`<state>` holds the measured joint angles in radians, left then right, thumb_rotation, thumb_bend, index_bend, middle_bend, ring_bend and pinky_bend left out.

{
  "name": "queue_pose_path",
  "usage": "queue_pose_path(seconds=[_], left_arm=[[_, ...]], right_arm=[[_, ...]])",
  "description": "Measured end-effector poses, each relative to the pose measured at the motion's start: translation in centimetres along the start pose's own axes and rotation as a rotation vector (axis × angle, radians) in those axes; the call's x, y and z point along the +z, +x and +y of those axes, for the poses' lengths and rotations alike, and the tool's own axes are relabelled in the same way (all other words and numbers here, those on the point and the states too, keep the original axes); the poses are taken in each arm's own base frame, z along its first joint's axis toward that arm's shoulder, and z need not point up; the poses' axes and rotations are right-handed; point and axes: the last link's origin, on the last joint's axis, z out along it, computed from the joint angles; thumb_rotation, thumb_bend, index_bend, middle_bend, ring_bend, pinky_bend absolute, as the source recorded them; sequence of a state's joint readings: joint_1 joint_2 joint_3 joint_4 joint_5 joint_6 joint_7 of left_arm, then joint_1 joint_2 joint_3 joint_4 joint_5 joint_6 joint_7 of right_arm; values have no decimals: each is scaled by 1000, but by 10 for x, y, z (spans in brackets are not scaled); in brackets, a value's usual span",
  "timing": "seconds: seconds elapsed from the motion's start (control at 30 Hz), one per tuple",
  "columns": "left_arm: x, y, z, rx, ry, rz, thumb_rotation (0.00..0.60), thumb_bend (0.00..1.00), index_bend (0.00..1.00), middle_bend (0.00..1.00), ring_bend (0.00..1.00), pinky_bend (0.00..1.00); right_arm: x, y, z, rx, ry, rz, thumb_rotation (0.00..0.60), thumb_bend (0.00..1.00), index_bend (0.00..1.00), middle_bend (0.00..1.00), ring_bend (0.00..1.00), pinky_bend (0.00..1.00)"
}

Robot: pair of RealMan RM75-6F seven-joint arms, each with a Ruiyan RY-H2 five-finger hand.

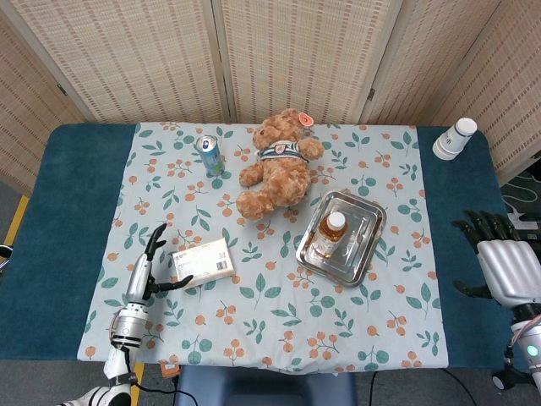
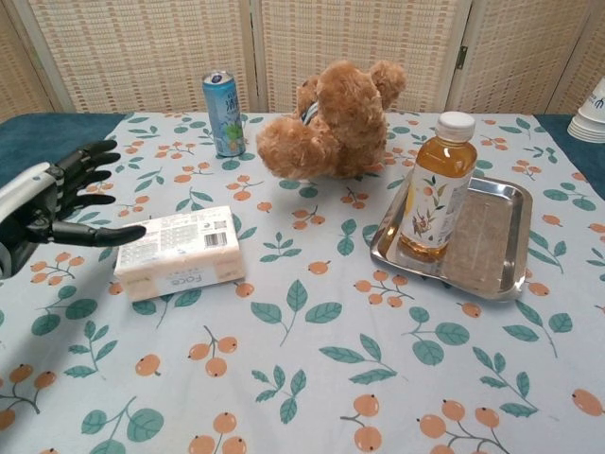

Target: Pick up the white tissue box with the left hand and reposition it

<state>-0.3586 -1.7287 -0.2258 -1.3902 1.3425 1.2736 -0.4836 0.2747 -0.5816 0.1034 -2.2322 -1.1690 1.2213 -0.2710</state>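
Tissue box: the white tissue box lies flat on the tabletop, on the cloth with leaves and fruit. It is in front of the teddy bear, off to the bear's left side as the robot sees it.
Left hand: the left hand is wide, with its fingers spread, and it holds nothing. In the chest view it is up off the cloth, just beside the left end of the box, and 1 fingertip points at the box. I cannot tell if that tip touches the box.
Right hand: the right hand is far from the teddy bear, past the right edge of the cloth. Its fingers are apart and it holds nothing.
Other things: a blue can stands left of the bear. A bottle stands in a metal tray to the bear's right. A stack of white cups stands far to the bear's right.
Done: the box sits on the cloth and no hand grips it, so it looks set down.
Left to do: I think very little, maybe only moving the left hand away. I cannot tell if this spot is the right one.
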Motion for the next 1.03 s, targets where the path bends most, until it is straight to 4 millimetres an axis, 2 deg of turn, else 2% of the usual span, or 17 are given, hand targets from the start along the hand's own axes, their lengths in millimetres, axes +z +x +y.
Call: queue_pose_path(seconds=[0.27, 0.47, 0.53, 0.6, 0.67, 0.8, 1.03], left_arm=[[9, 48, 32, 161, -74, 30, 600, 99, 7, 42, 0, 143], [9, 94, 53, 495, -115, 7, 600, 108, 40, 45, 34, 132], [8, 107, 62, 613, -119, 7, 600, 108, 81, 77, 24, 130], [6, 118, 70, 729, -115, 14, 600, 123, 164, 106, 1, 116], [5, 126, 76, 830, -103, 19, 600, 157, 203, 106, 0, 100], [-2, 144, 91, 1048, -30, -3, 600, 182, 126, 36, 0, 87], [-16, 164, 108, 1187, 142, -82, 600, 217, 80, 0, 0, 91]], right_arm=[[-3, 4, -3, 7, 13, 13, 600, 118, 177, 48, 0, 0], [-8, 8, -5, 21, 26, 26, 600, 118, 177, 48, 0, 0], [-10, 9, -5, 24, 29, 26, 600, 118, 177, 48, 0, 0], [-12, 11, -5, 25, 31, 30, 600, 118, 177, 48, 0, 0], [-14, 13, -5, 28, 31, 39, 600, 118, 177, 48, 0, 0], [-17, 19, -4, 39, 32, 65, 600, 118, 177, 48, 0, 0], [-19, 19, -1, 34, 28, 61, 600, 118, 177, 48, 0, 0]])
